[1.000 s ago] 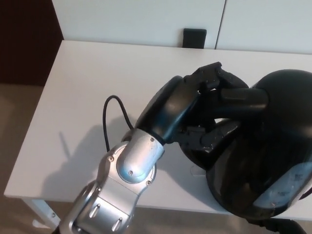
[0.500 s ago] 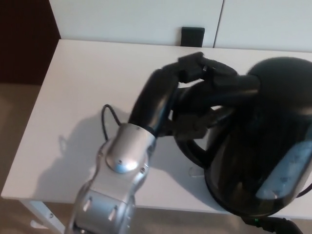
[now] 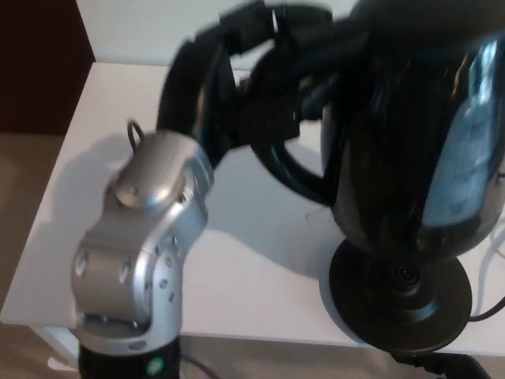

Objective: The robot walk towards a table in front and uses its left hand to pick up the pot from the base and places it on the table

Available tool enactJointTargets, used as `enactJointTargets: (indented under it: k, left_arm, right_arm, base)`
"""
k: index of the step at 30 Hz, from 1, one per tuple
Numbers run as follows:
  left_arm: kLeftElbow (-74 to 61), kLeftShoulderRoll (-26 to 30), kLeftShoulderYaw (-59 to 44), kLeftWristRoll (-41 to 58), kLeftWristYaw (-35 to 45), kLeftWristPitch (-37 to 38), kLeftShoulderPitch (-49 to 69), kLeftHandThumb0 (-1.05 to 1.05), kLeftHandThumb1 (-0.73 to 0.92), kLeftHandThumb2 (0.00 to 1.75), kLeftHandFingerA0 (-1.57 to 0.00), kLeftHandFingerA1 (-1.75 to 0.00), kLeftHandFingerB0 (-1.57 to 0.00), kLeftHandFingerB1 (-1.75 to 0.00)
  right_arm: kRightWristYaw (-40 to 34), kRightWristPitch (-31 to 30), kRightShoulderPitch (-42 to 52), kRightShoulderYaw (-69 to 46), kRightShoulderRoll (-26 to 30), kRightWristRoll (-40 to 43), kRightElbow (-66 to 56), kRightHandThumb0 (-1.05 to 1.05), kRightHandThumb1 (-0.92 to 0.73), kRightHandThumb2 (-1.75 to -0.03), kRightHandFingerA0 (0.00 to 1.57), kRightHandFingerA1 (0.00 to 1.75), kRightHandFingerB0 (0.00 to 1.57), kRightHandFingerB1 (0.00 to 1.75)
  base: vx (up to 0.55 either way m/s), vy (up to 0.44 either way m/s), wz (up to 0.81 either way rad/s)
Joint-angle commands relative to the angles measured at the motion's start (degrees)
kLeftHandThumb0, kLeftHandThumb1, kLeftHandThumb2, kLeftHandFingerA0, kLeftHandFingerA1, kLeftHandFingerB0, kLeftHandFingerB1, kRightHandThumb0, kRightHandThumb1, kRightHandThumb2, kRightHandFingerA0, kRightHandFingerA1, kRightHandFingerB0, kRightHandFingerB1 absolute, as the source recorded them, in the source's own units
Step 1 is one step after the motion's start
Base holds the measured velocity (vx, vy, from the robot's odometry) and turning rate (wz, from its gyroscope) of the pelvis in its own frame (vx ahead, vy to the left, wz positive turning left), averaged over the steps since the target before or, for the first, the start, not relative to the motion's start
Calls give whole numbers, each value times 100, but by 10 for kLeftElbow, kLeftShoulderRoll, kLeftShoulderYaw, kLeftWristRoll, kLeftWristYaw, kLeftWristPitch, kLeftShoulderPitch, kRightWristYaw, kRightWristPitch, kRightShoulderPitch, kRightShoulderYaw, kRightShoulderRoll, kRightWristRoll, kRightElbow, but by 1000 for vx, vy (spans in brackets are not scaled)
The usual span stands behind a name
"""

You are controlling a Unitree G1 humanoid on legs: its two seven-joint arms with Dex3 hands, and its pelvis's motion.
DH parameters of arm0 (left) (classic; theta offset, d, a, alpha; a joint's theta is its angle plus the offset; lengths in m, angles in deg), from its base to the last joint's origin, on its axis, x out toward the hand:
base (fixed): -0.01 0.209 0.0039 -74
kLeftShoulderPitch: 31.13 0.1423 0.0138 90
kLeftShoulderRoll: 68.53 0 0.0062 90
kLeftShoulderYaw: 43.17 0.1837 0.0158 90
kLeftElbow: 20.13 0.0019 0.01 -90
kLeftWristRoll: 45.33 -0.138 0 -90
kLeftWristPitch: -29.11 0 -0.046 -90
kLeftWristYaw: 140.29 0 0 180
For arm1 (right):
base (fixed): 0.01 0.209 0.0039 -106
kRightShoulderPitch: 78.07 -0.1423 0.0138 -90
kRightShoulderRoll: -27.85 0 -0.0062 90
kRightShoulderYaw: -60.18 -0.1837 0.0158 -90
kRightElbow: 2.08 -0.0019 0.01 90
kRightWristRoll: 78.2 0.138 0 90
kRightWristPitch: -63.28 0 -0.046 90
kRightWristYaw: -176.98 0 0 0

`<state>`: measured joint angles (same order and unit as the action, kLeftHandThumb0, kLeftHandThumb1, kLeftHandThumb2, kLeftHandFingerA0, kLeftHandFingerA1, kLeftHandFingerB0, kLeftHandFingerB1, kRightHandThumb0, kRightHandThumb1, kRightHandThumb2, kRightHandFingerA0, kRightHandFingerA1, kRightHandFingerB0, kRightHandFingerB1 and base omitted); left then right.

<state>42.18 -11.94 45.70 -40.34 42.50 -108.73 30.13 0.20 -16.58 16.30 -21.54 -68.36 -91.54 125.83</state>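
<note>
1. One black pot (image 3: 410, 142) fills the upper right of the head view, held in the air just above its round black base (image 3: 398, 308). The base's centre connector is uncovered.
2. The left hand (image 3: 252, 71) is clamped on the pot's looped handle (image 3: 288, 170), with dark fingers wrapped over the top of the loop.
3. The silver forearm (image 3: 142, 237) rises from the lower left edge to that hand.
4. The base sits on the white table (image 3: 260, 268) near its front right edge.
5. A thin black cable (image 3: 134, 130) loops beside the forearm.
6. Part of the right hand shows at the bottom right edge.
</note>
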Motion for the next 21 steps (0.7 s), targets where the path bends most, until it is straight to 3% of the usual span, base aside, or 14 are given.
enactJointTargets:
  k: [1, 3, 5, 8, 11, 12, 13, 16, 21]
  left_arm:
    - [-21, 29, -24, 31, 0, -16, -58, -19, 82, 64, -102, -139, -81, -97]
    - [-20, 32, -25, 34, -2, -19, -60, -19, 82, 64, -102, -139, -81, -97]
    - [-16, 101, -35, 10, 18, 16, -56, -15, 83, 68, -104, -137, -81, -98]
    - [-8, 146, -27, -12, 17, 43, -49, -13, 82, 69, -104, -133, -81, -98]
    - [-6, 160, -22, -5, 11, 48, -47, -13, 82, 69, -104, -133, -81, -98]
    - [12, 246, 1, -69, 28, 121, -11, -13, 83, 65, -105, -130, -76, -99]
    - [20, 285, 12, -95, 34, 152, 5, -13, 83, 65, -105, -130, -76, -99]
    - [23, 293, 17, -88, 28, 157, 6, -13, 83, 65, -105, -130, -76, -99]
    - [18, 375, 30, -134, 22, 190, 53, -6, 80, 68, -106, -130, -78, -97]
  right_arm:
    - [-7, -7, -1, -1, 13, -6, 2, -21, -60, -57, 65, 48, 50, 42]
    - [-7, -7, -1, -1, 13, -6, 2, -21, -60, -57, 65, 48, 50, 42]
    - [-9, -15, 0, 2, 15, -11, -2, -22, -60, -57, 69, 48, 50, 42]
    - [-13, -18, 0, 6, 16, -18, -3, -23, -60, -58, 70, 48, 51, 41]
    - [-14, -20, 0, 7, 17, -19, -3, -23, -60, -58, 70, 48, 51, 41]
    - [-15, -17, -2, 6, 17, -19, 3, -22, -60, -57, 66, 47, 50, 41]
    - [-15, -15, -2, 6, 17, -19, 6, -22, -60, -57, 66, 47, 50, 41]
    - [-15, -15, -2, 6, 17, -19, 6, -22, -60, -57, 66, 47, 50, 41]
    - [-13, -10, -2, 1, 15, -11, 10, -21, -60, -57, 69, 49, 50, 42]
  base:
    - [0, 0, 0]
    - [0, 0, 0]
    - [0, 0, 0]
    - [0, 0, 0]
    - [0, 0, 0]
    - [0, 0, 0]
    - [0, 0, 0]
    - [0, 0, 0]
    - [0, 0, 0]
